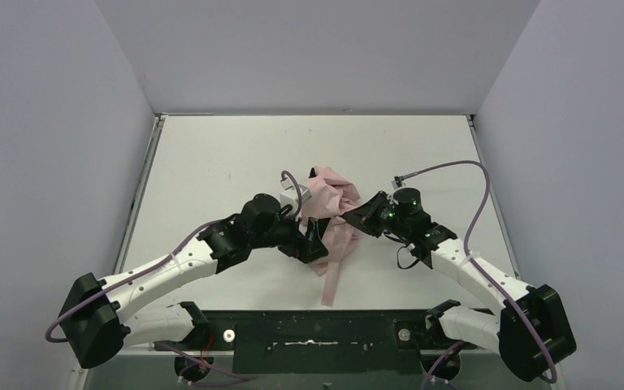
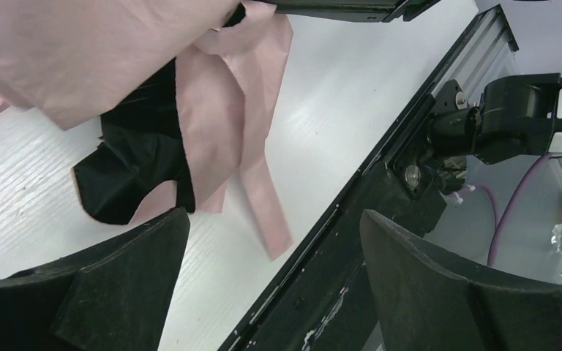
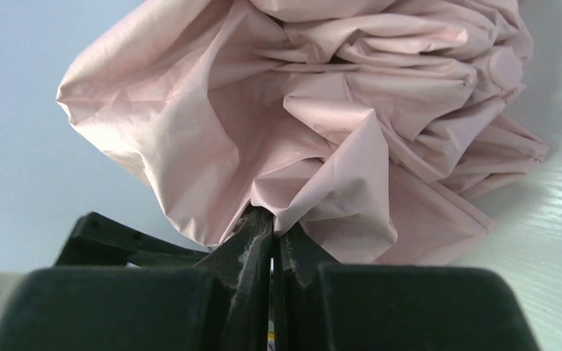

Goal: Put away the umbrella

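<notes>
White worktop [image 1: 211, 162], black rail [image 1: 317, 329] along its near edge between the two arm bases.

Umbrella [image 1: 333, 199] sits mid-worktop between the arms: crumpled pale pink fabric, bunched, not folded flat. The left wrist view shows the black inner side of the fabric [image 2: 132, 175] under a pink flap. A long pink strap [image 1: 331, 284] trails from the bundle toward the rail and lies flat on the worktop, its end short of the rail.

Left pincer [image 1: 315, 237] is at the near-left side of the bundle, just beside the fabric. Its jaws are spread wide with nothing between them; its wrist view looks past them to the strap [image 2: 263, 197] and the rail [image 2: 351, 212].

Right pincer [image 1: 359, 215] is at the bundle's right side. Its jaws are nearly shut, and a fold of the umbrella [image 3: 322, 110] is nipped at the tips, with creases pulling in toward that point.
</notes>
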`<state>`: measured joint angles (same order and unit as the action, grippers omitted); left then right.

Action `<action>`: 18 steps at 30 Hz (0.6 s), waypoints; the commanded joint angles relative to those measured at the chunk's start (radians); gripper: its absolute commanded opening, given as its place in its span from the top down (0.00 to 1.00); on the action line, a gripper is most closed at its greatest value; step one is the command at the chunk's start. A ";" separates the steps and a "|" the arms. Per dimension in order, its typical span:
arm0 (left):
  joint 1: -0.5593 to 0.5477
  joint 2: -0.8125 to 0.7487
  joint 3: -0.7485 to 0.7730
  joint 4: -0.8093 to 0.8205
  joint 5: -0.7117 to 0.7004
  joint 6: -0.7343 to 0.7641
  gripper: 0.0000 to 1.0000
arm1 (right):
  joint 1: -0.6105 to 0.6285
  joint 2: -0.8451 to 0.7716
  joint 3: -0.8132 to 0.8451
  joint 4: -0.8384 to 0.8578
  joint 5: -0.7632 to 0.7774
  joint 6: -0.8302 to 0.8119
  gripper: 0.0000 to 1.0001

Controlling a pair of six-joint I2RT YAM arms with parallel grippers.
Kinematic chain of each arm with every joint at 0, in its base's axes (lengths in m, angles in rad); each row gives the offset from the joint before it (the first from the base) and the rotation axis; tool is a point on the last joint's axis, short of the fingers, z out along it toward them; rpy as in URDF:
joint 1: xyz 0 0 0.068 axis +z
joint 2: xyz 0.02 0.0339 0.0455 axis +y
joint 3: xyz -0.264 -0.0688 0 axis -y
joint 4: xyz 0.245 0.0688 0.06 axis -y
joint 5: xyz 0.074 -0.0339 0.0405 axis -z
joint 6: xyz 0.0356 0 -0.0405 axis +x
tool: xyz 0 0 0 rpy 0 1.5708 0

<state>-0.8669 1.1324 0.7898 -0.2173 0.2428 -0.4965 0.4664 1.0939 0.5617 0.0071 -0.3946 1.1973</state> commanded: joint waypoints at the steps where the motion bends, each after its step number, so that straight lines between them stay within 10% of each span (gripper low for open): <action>1: -0.016 0.070 -0.006 0.185 0.017 -0.057 0.15 | 0.011 0.042 0.075 0.078 0.056 0.065 1.00; 18: -0.025 0.355 -0.001 0.430 0.047 -0.109 0.40 | 0.032 0.072 0.078 0.108 0.049 0.091 1.00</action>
<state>-0.8852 1.4624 0.7723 0.1101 0.2768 -0.6003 0.4873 1.1690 0.5949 0.0456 -0.3630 1.2774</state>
